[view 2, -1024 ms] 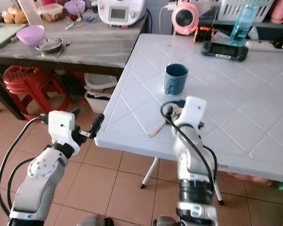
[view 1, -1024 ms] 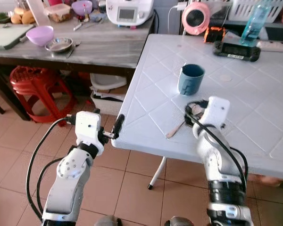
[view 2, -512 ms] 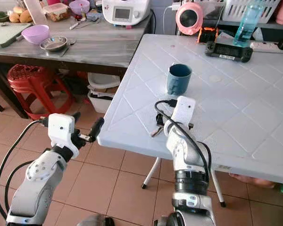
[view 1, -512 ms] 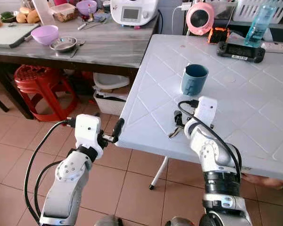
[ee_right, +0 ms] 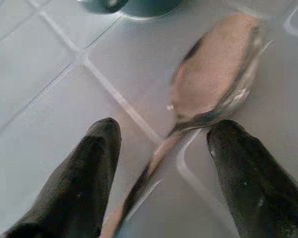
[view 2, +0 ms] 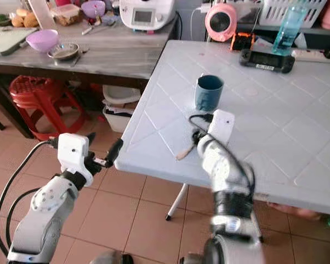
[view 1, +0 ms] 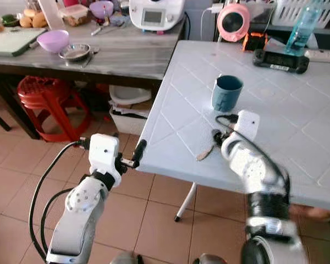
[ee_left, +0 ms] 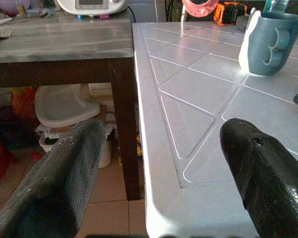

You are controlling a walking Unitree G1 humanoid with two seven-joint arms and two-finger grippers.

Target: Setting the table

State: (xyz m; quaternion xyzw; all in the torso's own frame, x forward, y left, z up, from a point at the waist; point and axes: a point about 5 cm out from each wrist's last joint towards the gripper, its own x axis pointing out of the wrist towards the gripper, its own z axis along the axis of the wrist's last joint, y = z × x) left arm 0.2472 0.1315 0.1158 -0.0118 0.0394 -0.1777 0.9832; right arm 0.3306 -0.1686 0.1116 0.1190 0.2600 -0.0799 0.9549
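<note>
White moulded plastic forms the tabletop [view 1: 297, 110] in a tiled kitchen, its near-left corner jutting over terracotta floor tiles [view 1: 154, 220]. A metal spoon [view 1: 206, 152] lies flat close to the near edge, handle angled toward that edge and bowl pointing inward. The right gripper [ee_right: 161, 163] is lowered over the spoon with its two black fingers [ee_right: 89, 178] spread wide, one on each side of the neck where bowl meets handle; they straddle it without closing on it, and the right wrist view shows the spoon resting on the surface between them. A dark teal mug [view 1: 226, 93] stands upright farther in from the spoon, toward the middle of the tabletop. The left gripper [ee_left: 159, 168] hangs level with the near-left corner, fingers open and holding nothing, one finger just off the corner's edge. Along the far edge sit a black handheld device [view 1: 278, 58], a pink round appliance [view 1: 234, 22] and a blue bottle [view 1: 300, 30]. Beside the white tabletop stands a grey wooden counter [view 1: 121, 52] carrying a lilac bowl [view 1: 52, 39], with a red stool [view 1: 41, 96] beneath it.
</note>
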